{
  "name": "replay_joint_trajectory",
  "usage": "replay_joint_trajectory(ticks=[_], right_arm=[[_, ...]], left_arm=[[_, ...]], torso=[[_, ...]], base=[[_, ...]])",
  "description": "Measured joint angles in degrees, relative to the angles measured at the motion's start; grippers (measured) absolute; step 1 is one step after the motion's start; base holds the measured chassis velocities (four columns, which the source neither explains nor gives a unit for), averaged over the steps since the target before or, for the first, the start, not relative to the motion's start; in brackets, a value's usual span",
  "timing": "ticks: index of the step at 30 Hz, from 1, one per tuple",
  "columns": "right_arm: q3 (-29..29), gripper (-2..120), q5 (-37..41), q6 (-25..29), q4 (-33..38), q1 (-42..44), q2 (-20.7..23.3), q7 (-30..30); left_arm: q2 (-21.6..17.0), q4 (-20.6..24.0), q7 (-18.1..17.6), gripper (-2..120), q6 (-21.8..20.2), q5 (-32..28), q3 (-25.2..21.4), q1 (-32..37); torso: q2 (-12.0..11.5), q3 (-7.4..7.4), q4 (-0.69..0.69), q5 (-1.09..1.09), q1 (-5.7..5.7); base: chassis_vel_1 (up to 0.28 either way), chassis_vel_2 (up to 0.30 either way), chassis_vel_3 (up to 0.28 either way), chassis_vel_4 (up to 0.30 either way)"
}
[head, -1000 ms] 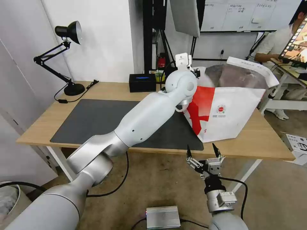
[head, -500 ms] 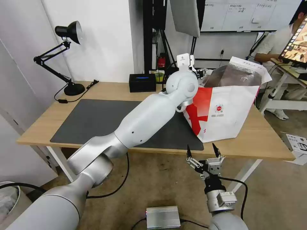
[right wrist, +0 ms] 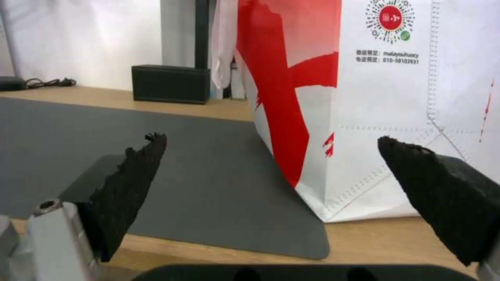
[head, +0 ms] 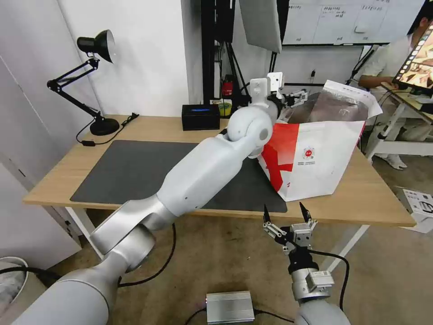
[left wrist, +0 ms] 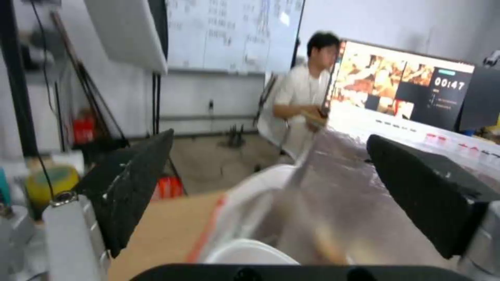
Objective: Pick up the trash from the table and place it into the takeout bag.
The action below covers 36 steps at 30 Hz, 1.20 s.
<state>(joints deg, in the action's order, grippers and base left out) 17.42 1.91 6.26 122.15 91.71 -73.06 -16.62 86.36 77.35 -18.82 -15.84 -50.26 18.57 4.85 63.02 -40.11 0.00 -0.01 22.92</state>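
table (head: 149,127): long light-wood top on white legs | dark grey mat (head: 131,167): flat across the middle | takeout bag (head: 315,158): stands upright on the right part, one corner on the mat's edge | black box (head: 200,116): at the back edge | black desk lamp (head: 101,124): base at the back left

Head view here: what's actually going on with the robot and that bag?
The left pincer is open and empty above the mouth of the takeout bag, which stands on the table at the grey mat's edge. The right pincer hangs open near the table's front edge.
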Motion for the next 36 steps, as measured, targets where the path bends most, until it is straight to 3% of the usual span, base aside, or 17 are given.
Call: replay_joint_trajectory(ticks=[7, 9, 16, 18, 20, 23, 26, 32, 35, 36], right_arm=[[0.0, 100, 0.0, 0.0, 0.0, 0.0, 0.0, 0.0], [0.0, 100, 0.0, 0.0, 0.0, 0.0, 0.0, 0.0], [0.0, 100, 0.0, 0.0, 0.0, 0.0, 0.0, 0.0], [0.0, 100, 0.0, 0.0, 0.0, 0.0, 0.0, 0.0], [0.0, 100, 0.0, 0.0, 0.0, 0.0, 0.0, 0.0], [0.0, 100, 0.0, 0.0, 0.0, 0.0, 0.0, 0.0], [0.0, 100, 0.0, 0.0, 0.0, 0.0, 0.0, 0.0], [0.0, 100, 0.0, 0.0, 0.0, 0.0, 0.0, 0.0], [0.0, 100, 0.0, 0.0, 0.0, 0.0, 0.0, 0.0], [0.0, 100, 0.0, 0.0, 0.0, 0.0, 0.0, 0.0]], left_arm=[[-7.3, 3.7, 5.6, 100, 4.9, 7.7, -1.3, 3.5], [-8.1, 4.7, 5.7, 100, 4.9, 8.0, -1.8, 4.2], [-12.0, 9.1, 6.2, 100, 3.4, 10.5, -5.2, 8.1], [-14.7, 11.8, 7.1, 100, 0.7, 12.5, -7.6, 11.0], [-15.0, 12.1, 7.2, 100, 0.4, 12.7, -8.0, 11.5], [-17.3, 14.2, 8.6, 100, -0.8, 14.5, -11.1, 15.2], [-20.1, 16.7, 12.4, 100, -0.6, 18.8, -16.0, 22.0], [-22.1, 20.0, 14.4, 100, 0.2, 21.1, -22.1, 29.8], [-23.5, 24.2, 16.9, 100, 1.5, 22.7, -29.8, 38.7], [-23.5, 24.2, 16.9, 100, 1.5, 22.7, -29.8, 38.7]], torso=[[0.0, 0.00, 0.02, -0.01, 0.00], [0.0, 0.00, 0.02, -0.01, 0.00], [0.0, 0.00, -0.01, -0.01, 0.00], [0.0, 0.00, 0.00, 0.00, 0.00], [0.0, 0.00, 0.00, 0.00, 0.00], [0.0, 0.00, -0.01, 0.00, 0.00], [0.0, 0.00, -0.01, -0.01, 0.00], [0.0, 0.01, 0.01, -0.01, 0.00], [0.0, 0.01, -0.01, 0.00, 0.00], [0.0, 0.01, -0.01, 0.00, 0.00]], base=[[0.000, 0.000, 0.000, 0.000], [0.000, 0.000, 0.000, 0.000], [0.000, 0.000, 0.000, 0.000], [0.000, 0.000, 0.000, 0.000], [0.000, 0.000, 0.000, 0.000], [0.000, 0.000, 0.000, 0.000], [0.000, 0.000, 0.000, 0.000], [0.000, 0.000, 0.000, 0.000], [0.000, 0.000, 0.000, 0.000], [0.000, 0.000, 0.000, 0.000]])
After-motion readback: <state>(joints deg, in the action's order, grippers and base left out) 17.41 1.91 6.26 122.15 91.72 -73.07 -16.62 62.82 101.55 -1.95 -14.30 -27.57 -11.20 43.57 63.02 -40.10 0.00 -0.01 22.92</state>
